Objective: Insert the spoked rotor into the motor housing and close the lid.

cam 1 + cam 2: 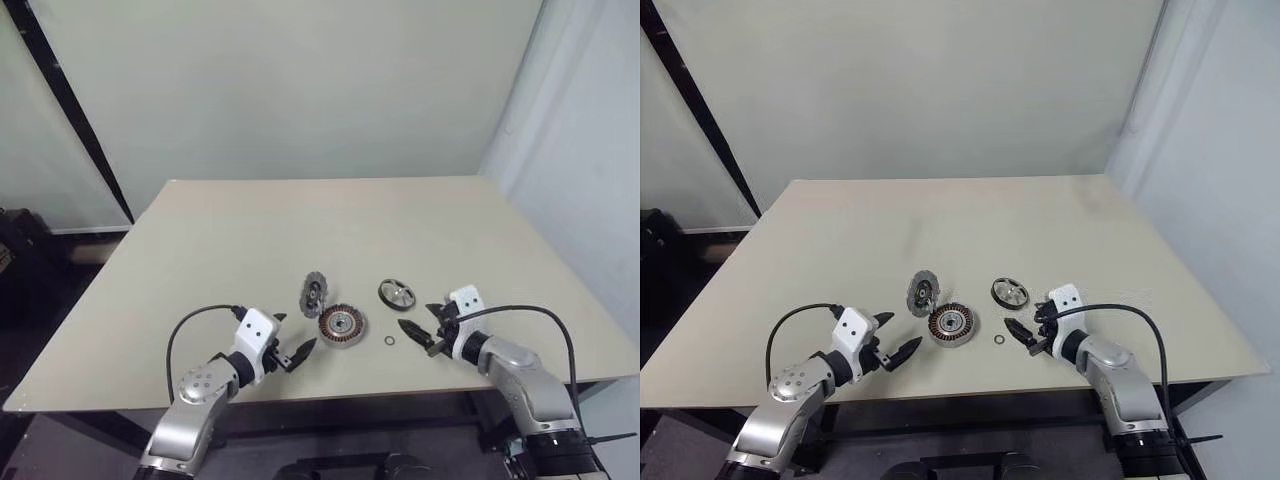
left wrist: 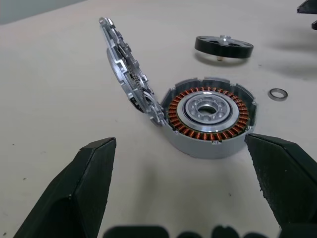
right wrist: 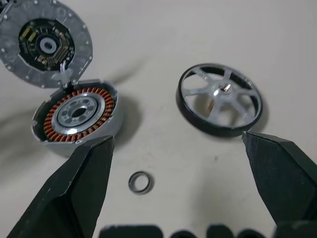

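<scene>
A: On the left? Left gripper [image 1: 296, 352], fingers spread apart, empty.

B: Middle? Motor housing [image 1: 342, 324] on the table [image 1: 250, 230], lid [image 1: 314, 293] raised at its far-left rim; small washer [image 1: 389, 341] near right.

A: Right? Spoked rotor [image 1: 397, 293], then right gripper [image 1: 421, 325], also spread, empty.

The motor housing [image 2: 210, 144] is brushed grey metal with glossy copper windings; the spoked rotor [image 3: 220, 99] has a matt black rim (shiny silver spokes); the table [image 1: 300, 220] looks matt, smooth beige.
</scene>
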You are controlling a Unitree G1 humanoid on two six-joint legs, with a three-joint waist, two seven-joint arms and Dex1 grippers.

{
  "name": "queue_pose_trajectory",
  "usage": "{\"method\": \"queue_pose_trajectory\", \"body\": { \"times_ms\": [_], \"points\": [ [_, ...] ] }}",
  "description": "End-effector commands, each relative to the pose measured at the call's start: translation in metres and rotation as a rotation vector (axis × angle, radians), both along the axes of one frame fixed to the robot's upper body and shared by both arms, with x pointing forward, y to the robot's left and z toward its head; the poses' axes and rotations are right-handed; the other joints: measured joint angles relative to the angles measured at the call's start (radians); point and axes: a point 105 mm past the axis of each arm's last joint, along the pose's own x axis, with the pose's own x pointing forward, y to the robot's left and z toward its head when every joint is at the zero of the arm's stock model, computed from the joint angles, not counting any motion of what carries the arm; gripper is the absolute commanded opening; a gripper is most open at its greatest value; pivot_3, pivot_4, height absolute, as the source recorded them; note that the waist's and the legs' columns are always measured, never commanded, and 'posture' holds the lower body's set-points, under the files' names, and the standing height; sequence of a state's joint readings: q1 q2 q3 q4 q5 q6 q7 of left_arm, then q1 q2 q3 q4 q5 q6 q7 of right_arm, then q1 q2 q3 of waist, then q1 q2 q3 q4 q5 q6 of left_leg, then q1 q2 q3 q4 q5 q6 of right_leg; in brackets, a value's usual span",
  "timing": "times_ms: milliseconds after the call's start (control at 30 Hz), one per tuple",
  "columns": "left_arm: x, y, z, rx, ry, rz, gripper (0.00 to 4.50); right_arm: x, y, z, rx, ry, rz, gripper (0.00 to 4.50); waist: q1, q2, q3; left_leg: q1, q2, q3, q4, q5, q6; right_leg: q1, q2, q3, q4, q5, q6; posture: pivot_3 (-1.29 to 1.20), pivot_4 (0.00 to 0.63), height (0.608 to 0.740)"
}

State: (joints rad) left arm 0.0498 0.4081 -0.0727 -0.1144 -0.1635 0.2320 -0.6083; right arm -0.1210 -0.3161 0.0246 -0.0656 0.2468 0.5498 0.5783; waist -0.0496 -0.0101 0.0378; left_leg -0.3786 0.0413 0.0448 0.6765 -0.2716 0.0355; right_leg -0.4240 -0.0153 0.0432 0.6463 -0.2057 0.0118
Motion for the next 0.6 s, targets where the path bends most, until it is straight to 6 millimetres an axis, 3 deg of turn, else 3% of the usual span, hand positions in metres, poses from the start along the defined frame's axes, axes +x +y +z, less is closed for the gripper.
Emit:
{"method": "queue_pose_trajectory", "body": {
  "times_ms": [33, 167, 333, 600],
  "points": [
    [0.0, -0.007, 0.01, -0.005, -0.032, -0.048, 4.45, -0.003, 0.012, 0.008, 0.017, -0.002, 0.011, 4.5, 0.0, 0.0, 0.0, 0.0, 0.0, 0.0, 0.0, 0.0, 0.0, 0.0, 0.0, 0.0, 0.0, 0.0, 0.0, 0.0, 0.0, 0.74],
    [-0.006, -0.011, 0.004, -0.001, -0.006, -0.081, 4.45, -0.006, 0.02, 0.002, 0.016, 0.014, 0.015, 4.5, 0.0, 0.0, 0.0, 0.0, 0.0, 0.0, 0.0, 0.0, 0.0, 0.0, 0.0, 0.0, 0.0, 0.0, 0.0, 0.0, 0.0, 0.74],
    [-0.014, -0.016, -0.001, -0.001, 0.02, -0.11, 4.45, -0.001, 0.026, -0.002, -0.059, -0.1, 0.05, 4.5, 0.0, 0.0, 0.0, 0.0, 0.0, 0.0, 0.0, 0.0, 0.0, 0.0, 0.0, 0.0, 0.0, 0.0, 0.0, 0.0, 0.0, 0.74],
    [-0.016, -0.024, -0.005, -0.007, 0.031, -0.129, 4.45, 0.001, 0.036, -0.026, -0.089, -0.037, 0.101, 4.5, 0.0, 0.0, 0.0, 0.0, 0.001, 0.0, 0.0, 0.0, 0.0, 0.0, 0.0, 0.0, 0.0, 0.0, 0.0, 0.0, 0.0, 0.74]
  ]
}}
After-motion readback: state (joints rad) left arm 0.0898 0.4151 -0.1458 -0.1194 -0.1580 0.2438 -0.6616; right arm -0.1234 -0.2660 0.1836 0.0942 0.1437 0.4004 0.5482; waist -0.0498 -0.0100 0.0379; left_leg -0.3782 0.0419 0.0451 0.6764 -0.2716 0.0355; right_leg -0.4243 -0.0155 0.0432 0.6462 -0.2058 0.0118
